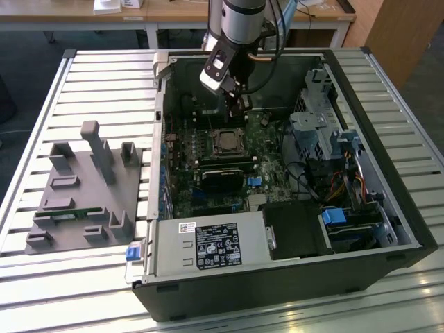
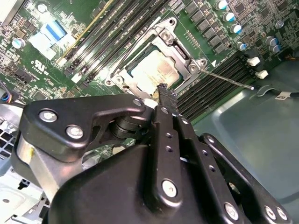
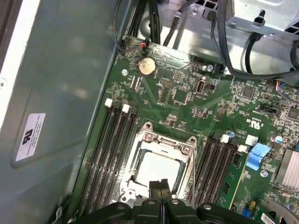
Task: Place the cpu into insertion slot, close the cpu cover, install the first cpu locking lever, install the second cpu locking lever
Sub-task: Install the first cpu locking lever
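Upper centre in the exterior view, the gripper (image 1: 236, 105), claw pressed together, hangs near the cpu (image 1: 225, 142); locking lever (image 2: 229, 79) looks thin, stiff, springy, pushable at its tip

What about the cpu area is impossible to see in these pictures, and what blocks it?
1. Near edge of the cover: both wrist views, hidden by the end effector.
2. Contact between end effector and cpu: second wrist view, its own tip hides the spot.
3. Contents of the slot: exterior view, too small to tell.
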